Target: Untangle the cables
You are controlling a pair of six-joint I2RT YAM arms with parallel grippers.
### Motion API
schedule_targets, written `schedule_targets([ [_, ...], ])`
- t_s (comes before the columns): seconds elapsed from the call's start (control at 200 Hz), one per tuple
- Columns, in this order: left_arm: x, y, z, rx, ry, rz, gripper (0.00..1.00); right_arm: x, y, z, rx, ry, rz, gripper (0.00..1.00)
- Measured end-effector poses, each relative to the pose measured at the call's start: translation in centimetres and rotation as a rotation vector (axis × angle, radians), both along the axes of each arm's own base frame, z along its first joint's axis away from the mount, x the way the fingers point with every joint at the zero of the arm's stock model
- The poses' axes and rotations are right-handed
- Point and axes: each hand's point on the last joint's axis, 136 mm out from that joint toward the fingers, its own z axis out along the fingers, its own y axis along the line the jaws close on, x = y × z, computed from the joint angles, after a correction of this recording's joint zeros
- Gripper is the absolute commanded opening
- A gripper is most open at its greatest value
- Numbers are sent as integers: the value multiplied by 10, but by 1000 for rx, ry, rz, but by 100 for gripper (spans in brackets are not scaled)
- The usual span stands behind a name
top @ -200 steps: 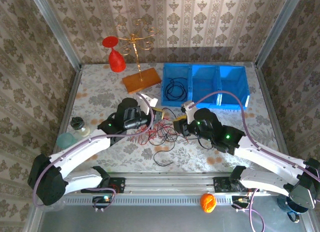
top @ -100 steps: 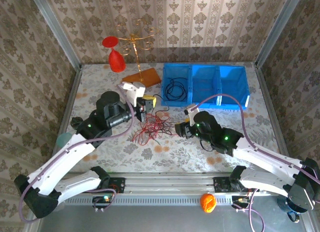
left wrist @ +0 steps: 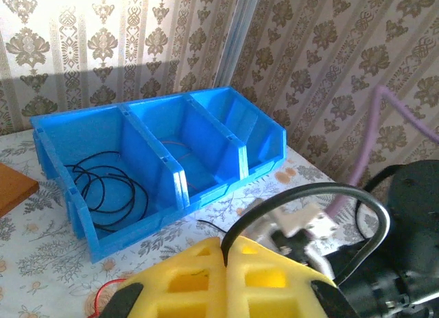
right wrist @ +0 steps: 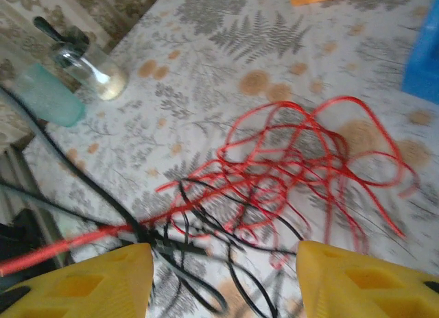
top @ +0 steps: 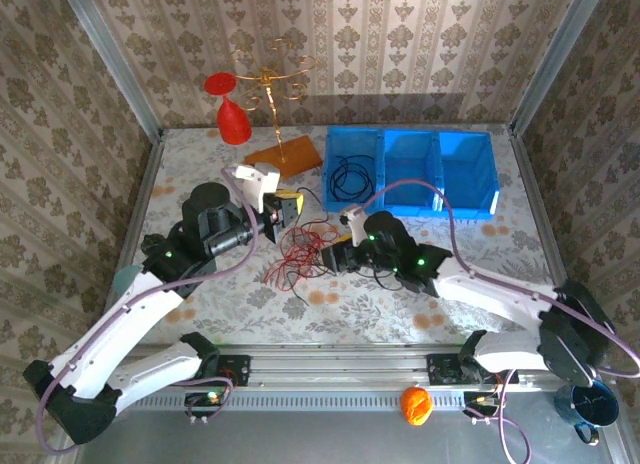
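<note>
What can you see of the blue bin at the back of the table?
The blue bin looks like glossy plastic, rectangular, with two dividers making three open compartments. It stands upright on the table's far right part. Its left compartment holds a loose black cable coil; the middle one holds a thin red cable, and the right one looks empty.

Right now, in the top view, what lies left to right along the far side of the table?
Red glass → orange wooden board → black cable coil, in the left compartment of the blue bin.
</note>
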Motion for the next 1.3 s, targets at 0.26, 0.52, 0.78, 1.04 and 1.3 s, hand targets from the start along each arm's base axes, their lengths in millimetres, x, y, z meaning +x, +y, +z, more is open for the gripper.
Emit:
schedule_targets([
  [0.26,-1,8,-3,-21,20,13,0,2,34,13,91,19,82,36],
  [0.52,2,15,-26,-21,78,33,0,2,44,2,107,67,108,15],
  [0.78,5,31,-28,-38,77,75,0,4,45,2,110,63,94,0],
  [1.04,14,47,-57,-50,147,134,0,8,26,30,122,-33,-1,0],
  [1.3,17,49,-67,-81,178,136,0,6,7,74,164,-147,-48,0],
])
